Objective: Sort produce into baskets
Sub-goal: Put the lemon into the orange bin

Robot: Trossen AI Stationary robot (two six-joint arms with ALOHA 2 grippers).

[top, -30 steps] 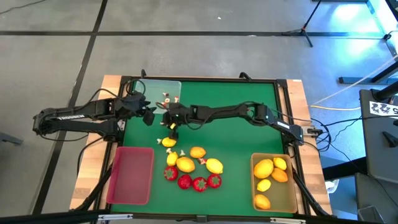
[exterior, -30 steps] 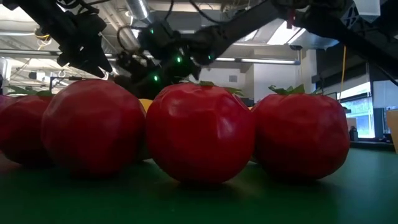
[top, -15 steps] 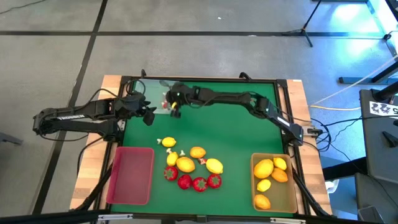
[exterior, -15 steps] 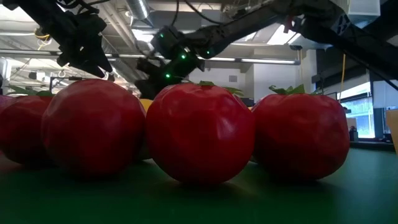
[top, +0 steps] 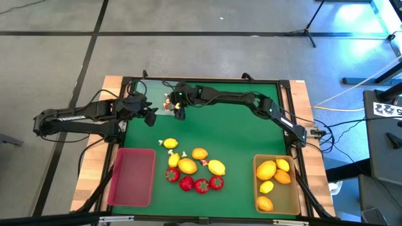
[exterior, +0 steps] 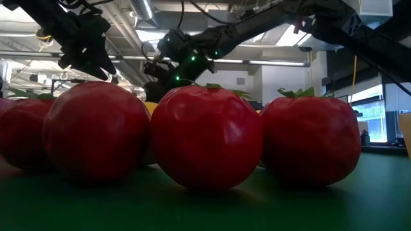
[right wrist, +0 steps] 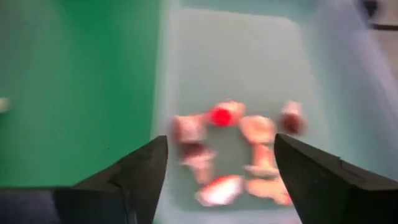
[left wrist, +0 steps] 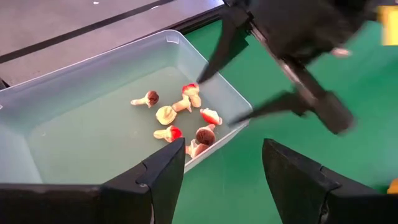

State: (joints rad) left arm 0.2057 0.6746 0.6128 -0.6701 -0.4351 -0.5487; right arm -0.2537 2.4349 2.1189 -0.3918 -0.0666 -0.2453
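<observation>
Right claw [top: 178,110] hangs over the clear tray [top: 152,88] at the far-left corner of the green surface [top: 239,132], fingers [right wrist: 140,180] spread apart, nothing between them; right wrist view looks straight down into the tray at the small white-and-red bits [right wrist: 239,152], blurred. Left wrist view shows the same bits [left wrist: 183,121] bunched near one corner of the tray [left wrist: 74,106], with the right claw [left wrist: 249,93] open above that corner. Left claw [top: 149,117] sits just beside the tray near the left edge of the surface, fingers [left wrist: 165,177] apart and empty. Red tray [top: 132,177] is at the near-left corner, nothing visible in it. Tan tray [top: 276,183] is at the near-right corner with lemons [top: 266,169] and an orange fruit [top: 283,177] inside. Loose pile sits between the two near trays, toward the near edge: more lemons [top: 187,166], a row of tomatoes [top: 201,185] nearest the edge, a couple of tiny white-and-red pieces [top: 183,154] among them, one lemon [top: 169,144] set slightly apart on the far-left side of the pile. Low view is mostly filled by the tomatoes [exterior: 207,138] close up, both arms dark overhead
</observation>
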